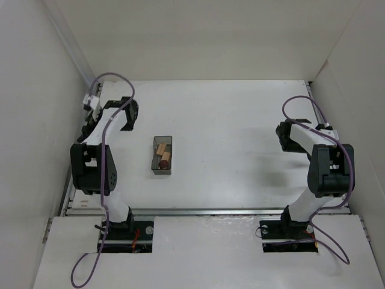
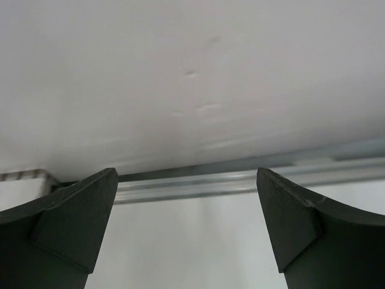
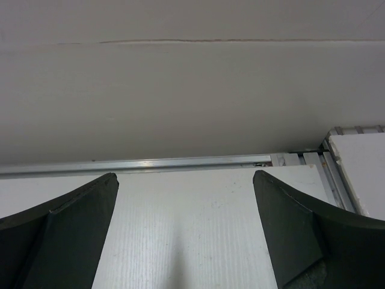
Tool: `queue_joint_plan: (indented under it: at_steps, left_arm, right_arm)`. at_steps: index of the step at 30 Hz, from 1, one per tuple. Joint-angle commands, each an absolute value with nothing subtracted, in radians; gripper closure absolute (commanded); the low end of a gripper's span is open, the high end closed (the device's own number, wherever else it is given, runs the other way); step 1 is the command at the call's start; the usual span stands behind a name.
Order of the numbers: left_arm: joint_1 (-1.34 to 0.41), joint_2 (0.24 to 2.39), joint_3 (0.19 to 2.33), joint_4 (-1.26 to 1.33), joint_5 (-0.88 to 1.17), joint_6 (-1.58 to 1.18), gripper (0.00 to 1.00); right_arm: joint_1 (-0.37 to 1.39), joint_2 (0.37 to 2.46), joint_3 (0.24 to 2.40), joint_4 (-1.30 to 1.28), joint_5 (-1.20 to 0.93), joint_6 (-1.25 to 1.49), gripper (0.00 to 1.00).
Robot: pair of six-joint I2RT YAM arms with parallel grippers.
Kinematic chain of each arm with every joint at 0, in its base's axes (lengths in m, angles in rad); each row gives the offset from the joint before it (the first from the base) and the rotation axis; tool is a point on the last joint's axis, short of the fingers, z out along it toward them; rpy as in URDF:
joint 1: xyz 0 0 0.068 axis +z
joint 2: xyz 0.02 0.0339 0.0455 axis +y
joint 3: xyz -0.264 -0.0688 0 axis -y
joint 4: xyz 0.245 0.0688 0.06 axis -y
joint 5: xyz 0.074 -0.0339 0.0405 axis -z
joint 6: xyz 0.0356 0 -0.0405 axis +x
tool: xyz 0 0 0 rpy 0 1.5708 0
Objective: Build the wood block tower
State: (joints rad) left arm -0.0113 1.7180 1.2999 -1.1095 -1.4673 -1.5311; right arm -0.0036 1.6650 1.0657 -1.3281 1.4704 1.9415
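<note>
Blocks (image 1: pixel 162 155) lie unstacked in the bin (image 1: pixel 162 139), left of centre in the top view; no tower started. Left gripper (image 2: pixel 186 180) and right gripper (image 3: pixel 185 180) are spread, empty, well apart from it.

Tan and reddish-brown blocks (image 1: pixel 162 153), dark bin (image 1: pixel 162 138).

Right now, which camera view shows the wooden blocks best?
The top external view. It is the only one that shows the wooden blocks: two tan pieces and a dark reddish one lying loose inside the dark bin, not yet stacked. Neither wrist view shows them at all; both cameras face the side walls, away from the bin.
</note>
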Motion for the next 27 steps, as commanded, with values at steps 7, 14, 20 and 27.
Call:
queue_joint_plan:
  at_steps: [7, 14, 20, 27]
  left_arm:
    - [-0.526, 1.562, 1.825, -1.132, -1.672, -1.001, 0.00]
    - [-0.882, 1.533, 2.190, -0.816, -1.272, -0.391, 0.00]
    - [-0.857, 1.155, 1.836, -0.457, -0.069, 0.204, 0.00]
    - [-0.857, 1.316, 1.707, -0.760, -0.234, 0.307, 0.00]
  right_arm:
    - [-0.038, 1.678, 1.136, -1.385, 1.569, 1.919, 0.01]
    - [0.073, 1.672, 1.385, -1.385, 1.640, 1.542, 0.01]
    - [0.331, 1.647, 1.603, -1.385, 1.677, 1.254, 0.01]
    - [0.618, 1.734, 1.592, -0.631, 0.834, 0.032, 0.03]
